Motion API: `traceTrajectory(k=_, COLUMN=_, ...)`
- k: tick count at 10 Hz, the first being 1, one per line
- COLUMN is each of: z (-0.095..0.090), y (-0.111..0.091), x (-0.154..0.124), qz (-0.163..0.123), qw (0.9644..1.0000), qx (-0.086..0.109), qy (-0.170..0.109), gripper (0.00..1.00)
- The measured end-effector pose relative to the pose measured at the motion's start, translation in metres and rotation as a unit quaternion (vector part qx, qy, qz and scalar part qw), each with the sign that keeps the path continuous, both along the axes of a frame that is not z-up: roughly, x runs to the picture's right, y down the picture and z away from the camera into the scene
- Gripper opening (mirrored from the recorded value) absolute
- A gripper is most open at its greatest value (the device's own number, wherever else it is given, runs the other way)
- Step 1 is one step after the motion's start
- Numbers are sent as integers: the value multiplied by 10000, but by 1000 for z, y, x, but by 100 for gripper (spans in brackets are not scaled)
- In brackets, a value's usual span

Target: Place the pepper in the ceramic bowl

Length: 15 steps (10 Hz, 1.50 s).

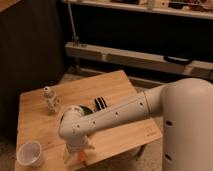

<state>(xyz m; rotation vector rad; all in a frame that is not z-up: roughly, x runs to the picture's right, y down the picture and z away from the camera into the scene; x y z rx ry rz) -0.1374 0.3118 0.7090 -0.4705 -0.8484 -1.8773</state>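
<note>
My gripper hangs from the white arm's wrist and points down at the front edge of the wooden table. A small orange piece of the pepper shows right at its tips; the rest of the pepper is hidden by the gripper. The dark ceramic bowl is mostly hidden behind the arm in the middle of the table, with only a sliver of its rim showing. It lies behind the gripper, further from the table's front edge.
A small white cup stands at the front left corner. A white patterned shaker figure stands at the back left. A dark striped object lies beside the bowl. Shelving runs behind the table.
</note>
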Motion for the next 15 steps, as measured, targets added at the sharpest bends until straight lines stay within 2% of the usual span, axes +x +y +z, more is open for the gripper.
traceTrajectory(k=3, z=6, y=3, x=-6, qz=57, qw=10000, qx=-5, qy=58, gripper=78)
traceTrajectory(k=7, z=10, y=9, x=-13, qz=50, qw=10000, qx=-34, qy=38, gripper=37)
traceTrajectory(k=10, z=13, y=16, x=-15, qz=-1, qw=10000, qx=-49, qy=71, gripper=13)
traceTrajectory(k=12, z=12, y=13, x=-12, qz=23, qw=9999, qx=-25, qy=107, gripper=11)
traceTrajectory(k=14, z=2, y=-7, x=-4, qz=181, qw=9998, qx=28, qy=19, gripper=11)
traceTrajectory(k=15, z=-10, y=-28, x=-1, qz=318, qw=9994, qx=42, qy=-108, gripper=11)
